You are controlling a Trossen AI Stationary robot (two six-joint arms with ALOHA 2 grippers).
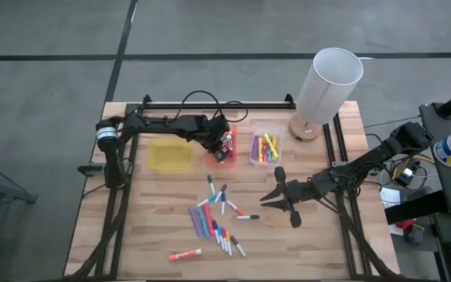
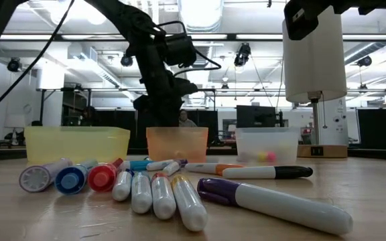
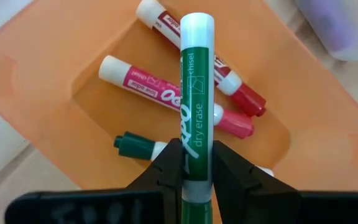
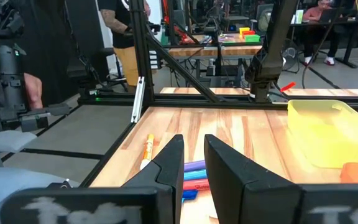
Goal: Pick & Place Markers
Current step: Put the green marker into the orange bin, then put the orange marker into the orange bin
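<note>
Over the orange bin, only the wrist view shows the left tool pinching a green marker.

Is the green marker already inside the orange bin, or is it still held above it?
Still held: the left gripper clamps the green marker above the orange bin.

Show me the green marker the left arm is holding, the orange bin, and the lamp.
Green marker (image 3: 196, 106): left wrist view, mid barrel.
Orange bin (image 3: 36, 74): left wrist view, bare inner wall.
Lamp (image 1: 329, 86): high view, white shade's side.
</note>
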